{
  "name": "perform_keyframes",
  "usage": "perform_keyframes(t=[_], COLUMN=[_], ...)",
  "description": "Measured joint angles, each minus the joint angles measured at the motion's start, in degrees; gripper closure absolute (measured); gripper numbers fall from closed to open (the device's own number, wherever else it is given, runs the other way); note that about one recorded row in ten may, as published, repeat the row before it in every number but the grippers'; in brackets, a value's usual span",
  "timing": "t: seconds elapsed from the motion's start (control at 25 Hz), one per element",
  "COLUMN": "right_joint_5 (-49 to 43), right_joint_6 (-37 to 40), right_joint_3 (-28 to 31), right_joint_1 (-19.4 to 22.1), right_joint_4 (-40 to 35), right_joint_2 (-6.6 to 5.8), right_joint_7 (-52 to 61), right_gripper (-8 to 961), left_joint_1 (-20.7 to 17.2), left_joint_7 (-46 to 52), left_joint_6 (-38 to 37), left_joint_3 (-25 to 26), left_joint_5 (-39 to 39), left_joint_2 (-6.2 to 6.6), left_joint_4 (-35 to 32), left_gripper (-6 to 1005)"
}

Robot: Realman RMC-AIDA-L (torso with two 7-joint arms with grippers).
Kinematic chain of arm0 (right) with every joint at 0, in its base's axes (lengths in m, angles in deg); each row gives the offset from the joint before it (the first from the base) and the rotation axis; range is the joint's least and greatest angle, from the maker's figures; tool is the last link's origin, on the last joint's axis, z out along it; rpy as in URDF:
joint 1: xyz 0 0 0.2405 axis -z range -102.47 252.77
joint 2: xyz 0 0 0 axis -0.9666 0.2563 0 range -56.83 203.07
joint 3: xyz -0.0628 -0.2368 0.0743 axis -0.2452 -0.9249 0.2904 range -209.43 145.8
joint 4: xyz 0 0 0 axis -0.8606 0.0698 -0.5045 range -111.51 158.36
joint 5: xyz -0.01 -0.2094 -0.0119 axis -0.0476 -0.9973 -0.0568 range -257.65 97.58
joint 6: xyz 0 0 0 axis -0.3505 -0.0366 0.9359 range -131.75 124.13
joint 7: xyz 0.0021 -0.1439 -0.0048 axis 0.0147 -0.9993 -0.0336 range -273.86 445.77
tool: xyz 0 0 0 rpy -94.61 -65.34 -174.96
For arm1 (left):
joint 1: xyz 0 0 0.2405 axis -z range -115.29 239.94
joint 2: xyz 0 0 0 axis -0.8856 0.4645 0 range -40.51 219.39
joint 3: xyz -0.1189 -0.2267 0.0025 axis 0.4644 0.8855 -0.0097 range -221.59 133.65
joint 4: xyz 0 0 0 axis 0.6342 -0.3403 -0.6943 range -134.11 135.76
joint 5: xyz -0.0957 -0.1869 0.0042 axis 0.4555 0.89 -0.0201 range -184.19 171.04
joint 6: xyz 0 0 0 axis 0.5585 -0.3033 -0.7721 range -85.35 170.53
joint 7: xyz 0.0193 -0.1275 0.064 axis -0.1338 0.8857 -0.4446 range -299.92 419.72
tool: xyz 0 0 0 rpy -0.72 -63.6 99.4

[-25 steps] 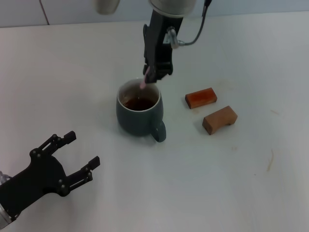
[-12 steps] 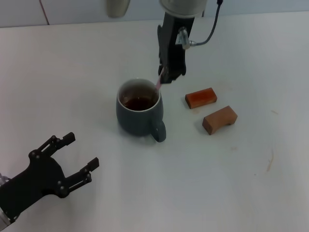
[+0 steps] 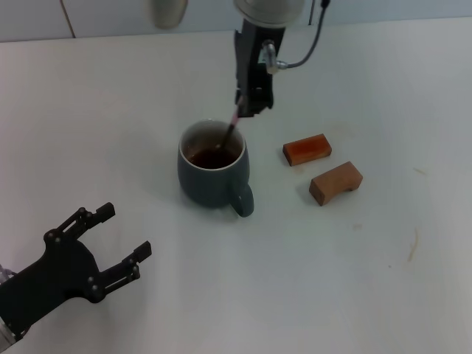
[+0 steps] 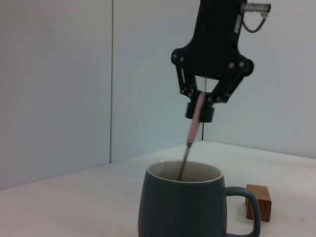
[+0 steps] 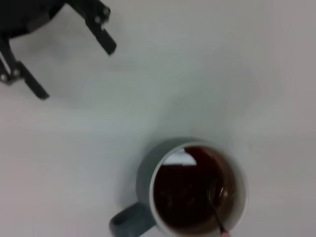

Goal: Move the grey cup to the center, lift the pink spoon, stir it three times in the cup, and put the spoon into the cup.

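Observation:
The grey cup (image 3: 212,173) stands mid-table with dark reddish-brown liquid inside and its handle toward me. It also shows in the left wrist view (image 4: 185,202) and the right wrist view (image 5: 190,197). My right gripper (image 3: 248,105) hangs above the cup's far rim, shut on the pink spoon (image 3: 230,127). The spoon slants down with its bowl in the liquid (image 5: 216,196). The left wrist view shows the spoon (image 4: 193,126) held by its pink handle. My left gripper (image 3: 118,240) is open and empty near the table's front left.
Two brown wooden blocks lie right of the cup: a reddish one (image 3: 307,149) and a lighter one (image 3: 335,182). One block (image 4: 258,201) shows behind the cup in the left wrist view. The pale shape at the far edge is part of my right arm.
My right gripper moved right and then back a little left over the cup, swinging the spoon around inside it. The cup and my left arm have stayed put.

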Motion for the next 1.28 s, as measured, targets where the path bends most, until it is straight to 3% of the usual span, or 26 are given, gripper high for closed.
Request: perform_keyframes(t=[0.16,0.4,0.8,0.84,1.08,1.16,1.2,1.24,1.28], right_joint_5=[1.4,4.2,5.1,5.1,10.4,14.0,18.9,18.9,22.0], right_joint_6=[2.7,2.2,1.3,1.3,1.3,0.8,-0.7,-0.7,-1.8], right_joint_3=[0.5,0.0,0.0,0.0,0.0,0.4,0.9,0.9,1.3], right_joint_1=[0.1,4.3,7.4,7.4,15.2,20.2,26.6,26.6,30.1], right_joint_4=[-0.5,-5.1,-7.0,-7.0,-18.9,-25.6,-32.3,-32.3,-35.4], right_joint_2=[0.01,0.11,0.16,0.16,0.05,-0.07,-0.17,-0.17,-0.22], right_joint_7=[-0.6,-0.5,1.6,1.6,1.6,1.6,0.9,0.9,0.0], right_gripper=[837,838,833,799,581,500,460,458,457], left_joint_1=[0.0,0.0,-0.1,-0.1,-0.2,-0.4,-0.5,-0.5,-0.5], left_joint_7=[0.0,0.0,0.0,0.0,0.0,0.0,0.0,0.0,0.0], left_joint_6=[0.0,-0.6,-1.0,-1.0,-1.0,-1.1,-1.1,-1.1,-1.1], left_joint_3=[-0.1,-0.1,0.2,0.2,0.1,0.2,0.2,0.2,0.3], left_joint_5=[0.0,0.0,0.0,0.0,0.0,0.0,0.0,0.0,0.0], left_joint_2=[0.00,0.00,0.00,0.00,0.00,-0.01,0.00,0.00,-0.01], left_joint_4=[0.0,-0.1,-0.1,-0.1,-0.1,-0.1,-0.1,-0.1,-0.1], left_gripper=[140,140,140,140,140,140,140,140,140])
